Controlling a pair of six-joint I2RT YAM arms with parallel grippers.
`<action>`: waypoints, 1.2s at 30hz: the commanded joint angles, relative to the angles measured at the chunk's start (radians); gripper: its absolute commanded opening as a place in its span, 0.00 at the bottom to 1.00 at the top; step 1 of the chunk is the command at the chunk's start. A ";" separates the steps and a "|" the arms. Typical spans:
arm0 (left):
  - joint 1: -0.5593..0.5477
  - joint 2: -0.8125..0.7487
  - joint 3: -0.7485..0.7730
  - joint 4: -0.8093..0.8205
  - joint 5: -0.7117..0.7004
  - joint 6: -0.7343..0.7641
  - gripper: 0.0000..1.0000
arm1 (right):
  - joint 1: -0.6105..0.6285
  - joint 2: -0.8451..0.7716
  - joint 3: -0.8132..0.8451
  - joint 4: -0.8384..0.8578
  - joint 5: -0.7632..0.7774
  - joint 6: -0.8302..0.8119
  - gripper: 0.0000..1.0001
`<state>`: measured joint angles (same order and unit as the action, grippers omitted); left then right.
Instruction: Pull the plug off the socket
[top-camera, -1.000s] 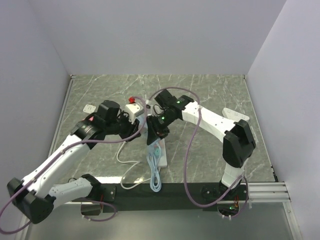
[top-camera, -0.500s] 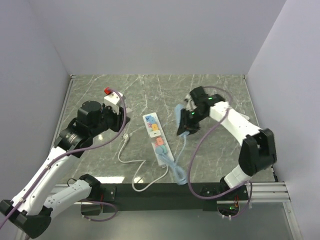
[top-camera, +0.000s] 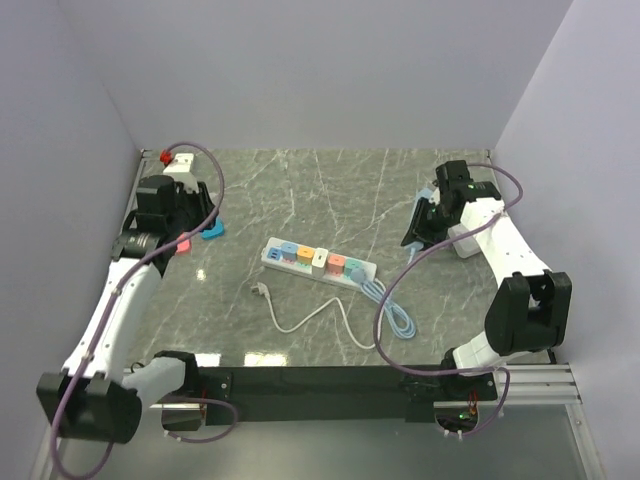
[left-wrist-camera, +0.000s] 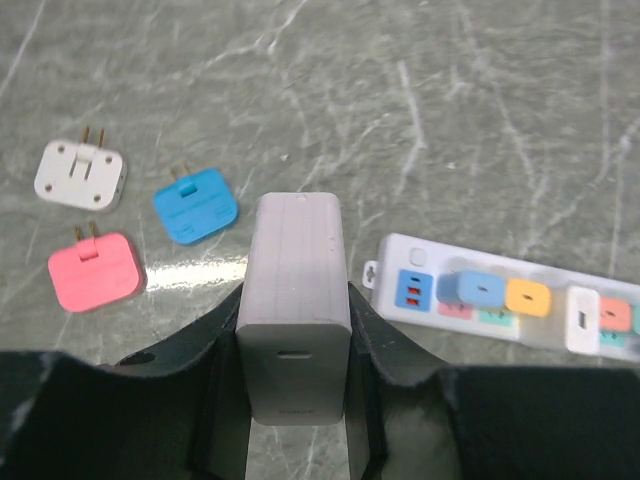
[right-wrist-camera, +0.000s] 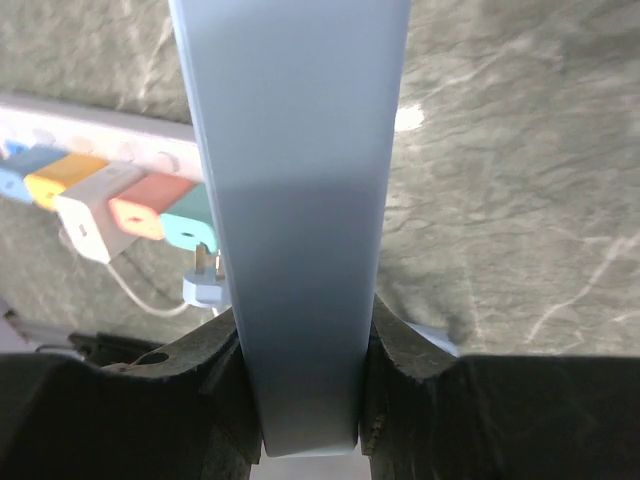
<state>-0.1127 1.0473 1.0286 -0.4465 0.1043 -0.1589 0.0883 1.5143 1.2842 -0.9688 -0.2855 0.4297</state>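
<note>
Socket (top-camera: 318, 262) lies flat; left pincer (left-wrist-camera: 295, 300) clamps white plug (left-wrist-camera: 293, 250), right pincer (right-wrist-camera: 305, 330) clamps pale-blue bar (right-wrist-camera: 300, 150).

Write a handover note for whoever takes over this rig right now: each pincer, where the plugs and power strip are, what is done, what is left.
Left pincer: shut on a grey charger block, held clear of the power strip.
Right pincer: shut on a long pale bar, off to the right.
Power strip: lies flat, mid-table, with neither pincer on it.
Done: a white plug, a blue plug and a pink plug lie loose, apart from the strip.
Left: a row of coloured plugs sits in the strip; pull them out.
</note>
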 joint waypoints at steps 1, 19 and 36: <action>0.062 0.049 -0.009 0.112 0.047 -0.083 0.00 | -0.050 -0.028 0.032 0.004 0.104 0.014 0.00; 0.194 0.192 -0.024 0.160 0.058 -0.182 0.00 | -0.249 0.160 0.133 0.021 0.269 -0.002 0.00; 0.354 0.563 0.106 0.253 0.089 -0.258 0.00 | -0.328 0.370 0.343 0.081 0.210 0.070 0.85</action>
<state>0.2352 1.5921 1.0477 -0.2710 0.1688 -0.3962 -0.2447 1.9564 1.6173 -0.9123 -0.0635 0.5041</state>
